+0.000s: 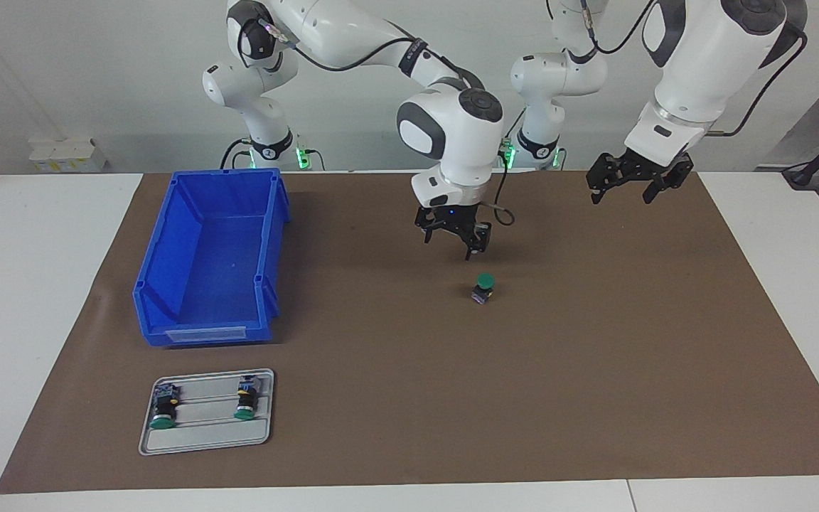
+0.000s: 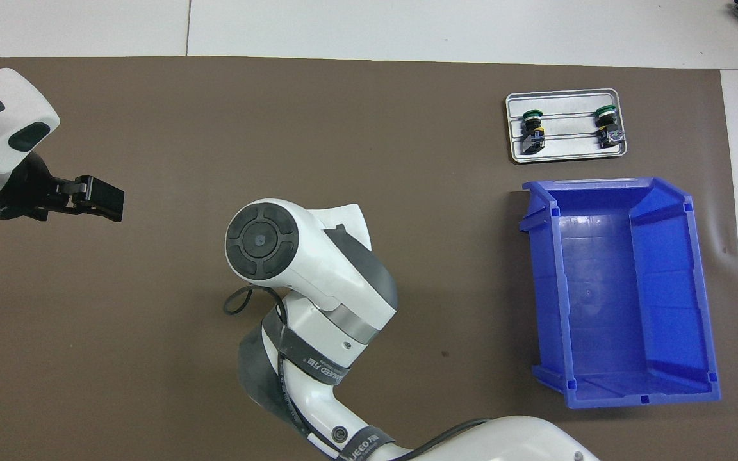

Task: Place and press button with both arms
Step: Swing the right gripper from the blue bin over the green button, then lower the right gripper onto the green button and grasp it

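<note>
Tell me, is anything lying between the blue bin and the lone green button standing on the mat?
Nothing: between the blue bin and the button only bare brown mat shows, seen in the facing view.

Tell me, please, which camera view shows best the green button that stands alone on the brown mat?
The facing view shows it best: the button stands upright on the mat, in plain sight, just below the open right gripper. In the overhead view the right arm's wrist covers that spot, so the button does not show there at all.
</note>
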You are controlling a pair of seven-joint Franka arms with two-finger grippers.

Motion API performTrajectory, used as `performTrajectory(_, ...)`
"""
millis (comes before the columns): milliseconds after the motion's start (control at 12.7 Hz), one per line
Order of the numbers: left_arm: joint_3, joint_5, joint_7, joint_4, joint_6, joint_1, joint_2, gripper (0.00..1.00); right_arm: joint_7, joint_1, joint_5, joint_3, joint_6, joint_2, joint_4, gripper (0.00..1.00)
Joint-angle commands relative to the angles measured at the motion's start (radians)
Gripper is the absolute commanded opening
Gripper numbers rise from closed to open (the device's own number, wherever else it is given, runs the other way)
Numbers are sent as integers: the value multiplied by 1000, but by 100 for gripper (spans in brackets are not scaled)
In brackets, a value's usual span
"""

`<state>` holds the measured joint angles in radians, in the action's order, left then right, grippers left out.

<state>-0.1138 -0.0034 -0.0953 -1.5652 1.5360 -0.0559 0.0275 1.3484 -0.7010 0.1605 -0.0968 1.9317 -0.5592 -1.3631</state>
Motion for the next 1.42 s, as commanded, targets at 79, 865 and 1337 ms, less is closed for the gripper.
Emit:
performTrajectory(79, -3, -12, 19, -36, 3, 15, -34, 100, 40, -8, 47, 3, 111, -106, 56, 98)
performTrajectory(865, -3, -12, 19, -36, 3, 15, -34, 100, 43, -6, 37, -1, 289, -149, 45, 88)
performTrajectory(1337, -3, -12, 20, -36, 3, 15, -34, 100, 43, -9, 42, -1, 314, -140, 29, 73)
